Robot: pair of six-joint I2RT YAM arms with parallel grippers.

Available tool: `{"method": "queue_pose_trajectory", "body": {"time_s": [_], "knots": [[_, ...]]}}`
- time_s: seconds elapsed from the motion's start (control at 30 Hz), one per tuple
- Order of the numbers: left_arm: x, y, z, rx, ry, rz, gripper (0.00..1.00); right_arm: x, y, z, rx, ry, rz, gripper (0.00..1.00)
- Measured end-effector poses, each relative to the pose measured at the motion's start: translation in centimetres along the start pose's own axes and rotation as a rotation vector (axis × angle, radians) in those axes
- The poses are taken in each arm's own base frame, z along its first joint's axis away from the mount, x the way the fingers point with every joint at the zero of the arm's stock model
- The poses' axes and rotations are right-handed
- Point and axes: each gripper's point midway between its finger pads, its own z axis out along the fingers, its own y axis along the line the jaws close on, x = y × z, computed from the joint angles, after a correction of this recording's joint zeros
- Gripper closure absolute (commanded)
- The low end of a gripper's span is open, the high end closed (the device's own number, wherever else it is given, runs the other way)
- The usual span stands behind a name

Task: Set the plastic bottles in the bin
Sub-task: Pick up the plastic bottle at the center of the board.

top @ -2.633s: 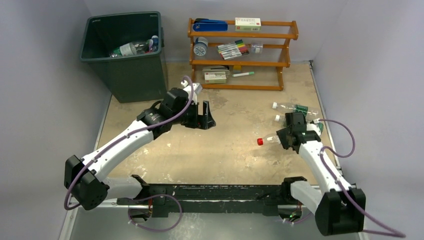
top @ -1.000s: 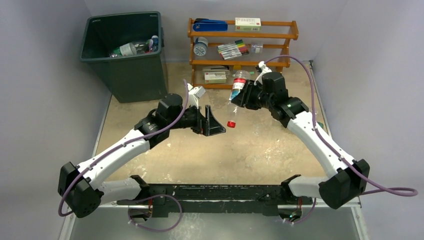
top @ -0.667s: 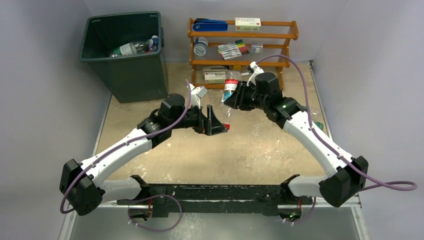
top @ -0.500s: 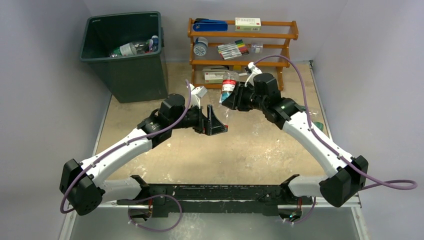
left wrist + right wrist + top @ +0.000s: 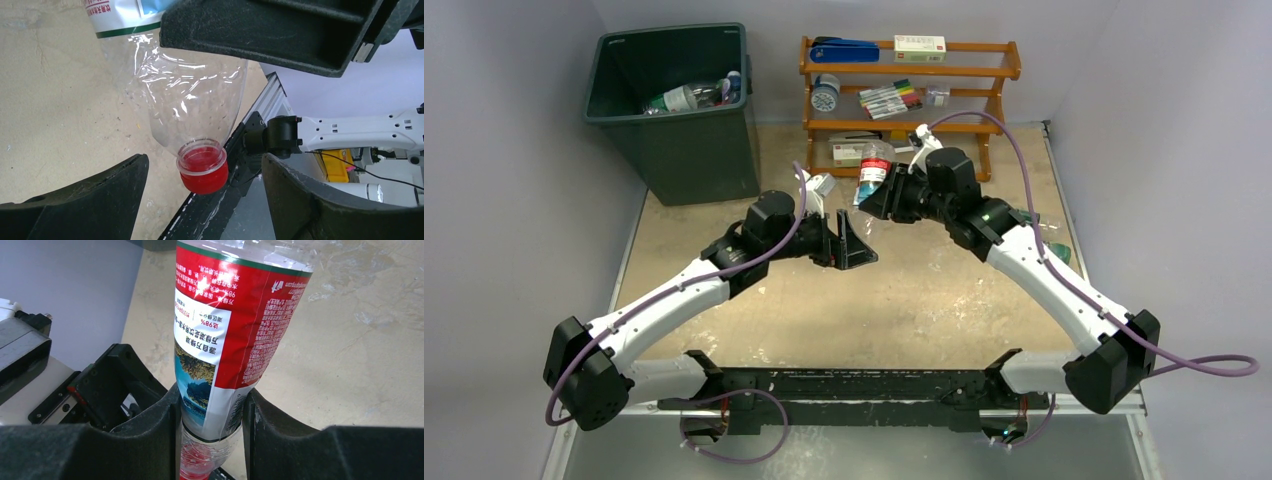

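Right tool (image 5: 210,400) clamps a red-labelled bottle (image 5: 190,100), cap down, inside the open left tool (image 5: 202,165). Several bottles (image 5: 686,97) lie in the far-left bin (image 5: 614,60); another bottle (image 5: 1026,214) waits on the right.

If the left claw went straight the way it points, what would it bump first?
Probably the plastic bottle held by the right claw; its red cap sits between the left claw's open fingers.

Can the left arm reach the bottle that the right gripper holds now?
Probably yes. The left gripper is open, its fingers either side of the red cap of the bottle. The right gripper grips it higher up, near the label.
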Motion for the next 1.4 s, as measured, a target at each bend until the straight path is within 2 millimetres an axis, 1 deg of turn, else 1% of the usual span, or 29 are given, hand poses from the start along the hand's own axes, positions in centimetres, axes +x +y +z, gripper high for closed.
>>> {"method": "queue_pose_trajectory", "body": {"time_s": [0.2, 0.4, 0.6, 0.93, 1.07, 1.17, 1.27, 1.33, 1.4], "knots": [[-0.6, -0.2, 0.2, 0.003, -0.028, -0.009, 0.20, 0.0, 0.6, 0.1, -0.016, -0.006, 0.039, 0.82], [-0.5, 0.2, 0.3, -0.007, -0.044, -0.026, 0.23, 0.3, 1.0, 0.4, -0.029, -0.005, 0.087, 0.83], [-0.8, 0.2, 0.4, -0.009, -0.058, -0.029, 0.31, 0.1, 1.3, 0.5, -0.040, -0.017, 0.122, 0.82], [-0.9, 0.2, 0.2, -0.013, -0.064, -0.032, 0.39, 0.1, 1.0, 0.9, -0.021, -0.017, 0.138, 0.82], [-0.8, 0.3, 0.2, -0.020, -0.064, -0.037, 0.46, 0.0, 0.7, 1.0, -0.008, -0.026, 0.141, 0.83], [-0.7, 0.5, 0.2, -0.026, -0.061, -0.043, 0.50, -0.1, 0.6, 1.0, 0.000, -0.031, 0.142, 0.82], [-0.6, 0.5, 0.2, -0.029, -0.058, -0.044, 0.58, -0.1, 0.5, 1.0, 0.003, -0.031, 0.142, 0.82], [-0.5, 0.7, 0.2, -0.038, -0.057, -0.048, 0.65, -0.1, 0.5, 1.0, 0.004, -0.030, 0.143, 0.82], [-0.5, 0.9, 0.2, -0.044, -0.056, -0.051, 0.69, -0.1, 0.5, 1.0, 0.005, -0.030, 0.143, 0.82]]}}
